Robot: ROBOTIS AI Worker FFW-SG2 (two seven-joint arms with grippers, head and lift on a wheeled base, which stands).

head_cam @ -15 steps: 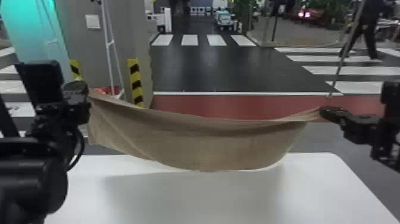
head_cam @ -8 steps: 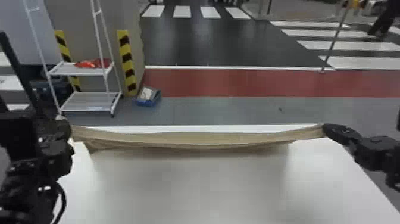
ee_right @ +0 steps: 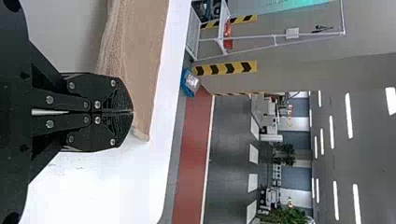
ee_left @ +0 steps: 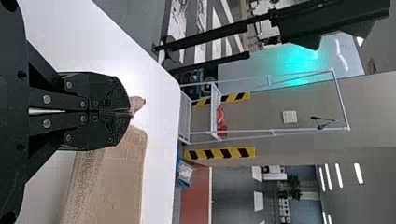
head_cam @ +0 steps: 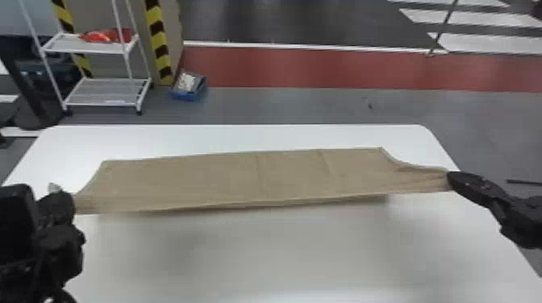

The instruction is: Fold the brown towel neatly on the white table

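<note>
From where I stand, the brown towel (head_cam: 258,177) is pulled out into a long band across the table (head_cam: 242,262), stretched from one gripper to the other. The left gripper (head_cam: 66,201) has its fingers clenched on one end; in its wrist view a small tuft of cloth pokes out past the tips. Over at the table's right side, the right gripper (head_cam: 453,180) grasps the other end, its fingers pressed together, with a bit of cloth showing beyond them there too. The towel narrows toward both grips and spreads wider between them, with a couple of faint creases across it. The far edge seems to lie on the table, while the near edge looks slightly raised over a soft shadow, though it's hard to be sure from here. Past the table, on the left, there's a white rack (head_cam: 96,98) with something red (head_cam: 107,36) on its shelf, and a blue box (head_cam: 187,94) on the floor beside it.
</note>
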